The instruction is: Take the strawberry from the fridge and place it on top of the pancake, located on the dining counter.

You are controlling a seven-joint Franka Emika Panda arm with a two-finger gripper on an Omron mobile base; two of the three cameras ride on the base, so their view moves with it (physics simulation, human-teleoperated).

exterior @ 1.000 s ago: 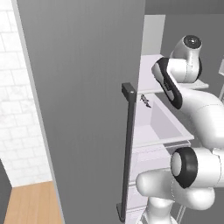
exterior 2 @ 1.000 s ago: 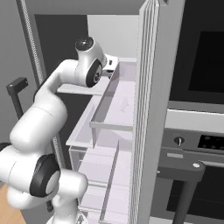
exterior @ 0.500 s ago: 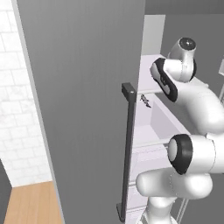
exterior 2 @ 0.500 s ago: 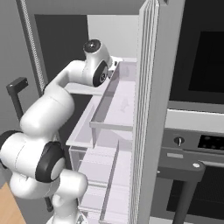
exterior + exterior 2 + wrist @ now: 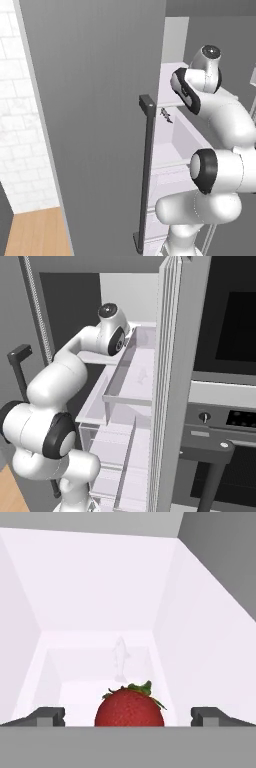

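Reaching: arm (image 5: 75, 366) stretches into the fridge (image 5: 100, 100)
Gripper (image 5: 129, 716): jaws spread wide, holding nothing
Fingertips (image 5: 47, 716): one at each side of the strawberry, apart from it
Strawberry (image 5: 130, 707): centred between the tips, green leaves up, on the white shelf (image 5: 100, 662)
Beyond: small fish (image 5: 120, 657) lies farther back
Door handle (image 5: 146, 170): left of the arm
Oven (image 5: 225, 406): right of the fridge
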